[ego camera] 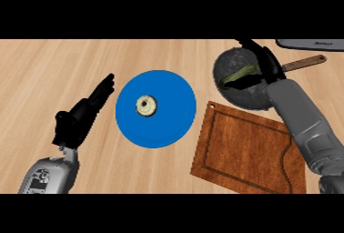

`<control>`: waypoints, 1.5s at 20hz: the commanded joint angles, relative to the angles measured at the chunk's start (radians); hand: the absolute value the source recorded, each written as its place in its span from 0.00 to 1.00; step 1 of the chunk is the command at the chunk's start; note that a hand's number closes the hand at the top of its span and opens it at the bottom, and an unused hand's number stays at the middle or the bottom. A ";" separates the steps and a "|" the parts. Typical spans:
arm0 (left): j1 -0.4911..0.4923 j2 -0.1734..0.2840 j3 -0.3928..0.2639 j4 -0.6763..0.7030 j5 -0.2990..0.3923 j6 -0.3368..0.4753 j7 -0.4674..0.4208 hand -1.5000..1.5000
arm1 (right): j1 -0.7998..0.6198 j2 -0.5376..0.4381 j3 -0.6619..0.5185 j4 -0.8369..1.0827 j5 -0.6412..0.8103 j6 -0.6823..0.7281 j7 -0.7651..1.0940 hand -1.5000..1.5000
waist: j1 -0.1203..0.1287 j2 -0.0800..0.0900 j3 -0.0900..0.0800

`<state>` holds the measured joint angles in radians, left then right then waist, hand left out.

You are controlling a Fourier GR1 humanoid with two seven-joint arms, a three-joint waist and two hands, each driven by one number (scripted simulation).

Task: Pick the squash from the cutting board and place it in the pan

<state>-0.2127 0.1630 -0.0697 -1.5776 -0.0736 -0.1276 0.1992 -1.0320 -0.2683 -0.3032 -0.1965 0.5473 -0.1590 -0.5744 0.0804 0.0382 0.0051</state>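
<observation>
The green squash (240, 74) is in the pan (236, 93), right hand (263, 59) open around it; left hand (86, 109) flat, fingers straight.

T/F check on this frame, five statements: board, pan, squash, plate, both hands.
1. The cutting board has the squash lying on it. False: the board shows bare; the green squash is in the pan.
2. The right hand is over the dark pan. True.
3. The blue plate lies left of the cutting board. True.
4. The blue plate carries nothing. False: a small pale round item sits on it.
5. The left hand grips the plate. False: it is open, fingers straight, left of the plate and holding nothing.
</observation>
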 commanded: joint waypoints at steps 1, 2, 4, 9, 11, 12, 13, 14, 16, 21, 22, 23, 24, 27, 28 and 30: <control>0.012 -0.007 -0.021 -0.001 -0.022 0.004 -0.020 0.50 | -0.008 -0.041 -0.103 0.014 -0.106 0.101 -0.059 0.00 | 0.008 0.006 0.001; 0.011 0.013 -0.002 -0.014 0.004 -0.019 -0.005 0.50 | -0.022 -0.028 -0.116 0.030 -0.124 0.152 -0.043 0.00 | 0.008 -0.001 0.000; 0.013 -0.004 -0.008 -0.009 -0.018 0.009 -0.003 0.50 | 0.002 -0.090 -0.137 0.041 -0.148 0.265 -0.088 0.00 | -0.008 -0.003 0.000; -0.007 0.008 0.019 -0.017 0.002 0.002 0.014 0.50 | 0.081 -0.177 -0.139 0.064 -0.152 0.438 -0.189 0.00 | -0.014 -0.003 0.001; 0.022 -0.004 0.003 -0.015 -0.011 0.009 0.008 0.50 | 0.076 -0.196 -0.136 0.061 -0.152 0.493 -0.210 0.00 | -0.013 -0.007 0.000; 0.064 0.004 -0.003 -0.048 0.002 -0.011 -0.008 0.50 | 0.134 -0.219 -0.138 0.052 -0.153 0.508 -0.290 0.00 | -0.004 -0.004 0.001; 0.009 0.004 0.006 -0.009 0.008 -0.017 0.019 0.50 | 0.097 -0.212 -0.150 0.043 -0.165 0.505 -0.277 0.00 | -0.018 -0.007 0.000; 0.017 0.022 0.034 -0.003 0.020 -0.021 0.007 0.50 | 0.164 -0.217 -0.153 0.036 -0.168 0.514 -0.363 0.00 | -0.022 -0.006 0.001; -0.023 0.007 0.024 -0.002 0.006 -0.006 0.021 0.50 | 0.105 -0.239 -0.142 0.038 -0.157 0.536 -0.316 0.00 | -0.013 -0.005 0.000; 0.013 -0.011 0.017 0.002 -0.011 0.015 0.003 0.50 | 0.200 -0.267 -0.142 0.042 -0.166 0.613 -0.400 0.00 | -0.027 -0.011 0.000; 0.014 -0.021 0.004 -0.033 -0.011 0.019 0.033 0.50 | 0.245 -0.253 -0.132 0.031 -0.161 0.612 -0.454 0.00 | -0.032 -0.016 0.001; 0.001 0.018 0.037 -0.021 -0.002 0.000 0.033 0.50 | 0.252 -0.240 -0.130 0.032 -0.160 0.597 -0.450 0.00 | -0.031 -0.015 0.000; 0.051 0.043 0.050 -0.021 0.022 -0.036 0.010 0.50 | 0.294 -0.251 -0.123 0.025 -0.155 0.607 -0.490 0.00 | -0.030 -0.016 0.000; 0.026 0.002 0.024 -0.034 0.004 -0.004 0.029 0.50 | 0.302 -0.253 -0.121 0.016 -0.163 0.627 -0.496 0.00 | -0.037 -0.019 0.000; 0.017 0.029 0.047 -0.014 0.020 -0.029 0.028 0.50 | 0.296 -0.255 -0.124 0.011 -0.168 0.617 -0.495 0.00 | -0.034 -0.017 0.000; 0.031 0.014 0.042 0.004 -0.011 0.002 -0.001 0.50 | 0.328 -0.267 -0.114 0.001 -0.165 0.645 -0.525 0.00 | -0.044 -0.018 0.000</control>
<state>-0.1831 0.1780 -0.0347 -1.5944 -0.0708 -0.1370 0.2096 -0.7568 -0.5206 -0.4229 -0.1929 0.3847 0.3401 -0.9274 0.0462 0.0216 0.0053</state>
